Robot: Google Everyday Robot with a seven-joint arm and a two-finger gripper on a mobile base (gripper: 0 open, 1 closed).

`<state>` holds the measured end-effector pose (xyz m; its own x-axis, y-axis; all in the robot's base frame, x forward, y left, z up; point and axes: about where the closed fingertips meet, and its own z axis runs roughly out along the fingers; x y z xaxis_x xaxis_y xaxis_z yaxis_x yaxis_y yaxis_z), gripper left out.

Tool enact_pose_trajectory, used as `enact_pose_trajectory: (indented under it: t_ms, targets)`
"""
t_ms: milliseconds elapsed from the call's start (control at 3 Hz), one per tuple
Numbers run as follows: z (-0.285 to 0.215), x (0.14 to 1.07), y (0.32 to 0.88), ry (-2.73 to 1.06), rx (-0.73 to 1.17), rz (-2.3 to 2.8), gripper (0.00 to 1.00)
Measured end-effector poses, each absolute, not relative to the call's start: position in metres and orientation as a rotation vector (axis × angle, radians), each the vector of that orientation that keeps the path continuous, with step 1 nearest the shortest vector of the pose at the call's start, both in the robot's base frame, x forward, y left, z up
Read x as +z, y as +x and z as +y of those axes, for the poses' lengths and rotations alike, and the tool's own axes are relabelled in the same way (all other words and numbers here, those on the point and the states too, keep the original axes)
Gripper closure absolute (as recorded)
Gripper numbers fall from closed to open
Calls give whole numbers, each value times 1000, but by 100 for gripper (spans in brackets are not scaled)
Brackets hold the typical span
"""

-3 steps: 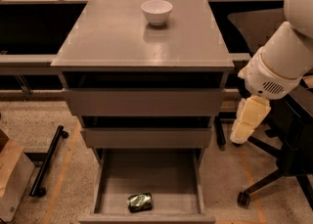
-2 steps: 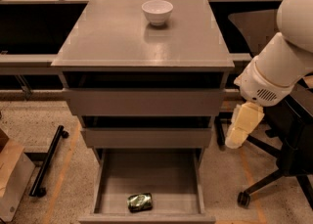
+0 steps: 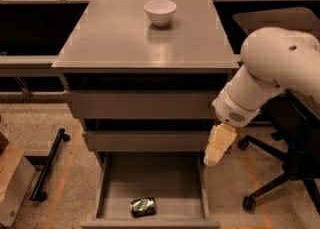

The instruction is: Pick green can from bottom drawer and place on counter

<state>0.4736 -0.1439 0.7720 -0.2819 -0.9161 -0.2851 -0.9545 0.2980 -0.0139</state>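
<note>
The green can (image 3: 143,206) lies on its side near the front of the open bottom drawer (image 3: 115,183), a grey tray pulled out from the cabinet. The grey counter (image 3: 110,38) on top of the cabinet carries a white bowl (image 3: 160,12) at its back. My gripper (image 3: 216,148) hangs below the white arm (image 3: 270,73) at the drawer's right back corner, above and to the right of the can, apart from it. It holds nothing that I can see.
Two narrower grey drawers (image 3: 142,104) sit above the bottom one. A black office chair (image 3: 290,143) stands to the right behind the arm. A black bar on wheels (image 3: 47,165) and a cardboard piece (image 3: 12,183) lie on the floor at the left.
The arm has swung left and down, bringing the gripper from beside the cabinet's right side to the right back corner of the open bottom drawer. The can has not moved.
</note>
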Motion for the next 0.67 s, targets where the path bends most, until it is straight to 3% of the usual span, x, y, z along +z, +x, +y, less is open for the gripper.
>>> enact_pose_trajectory:
  t_ms: [667]
  targets:
    - [-80, 715, 484, -1756, 419, 2216, 0]
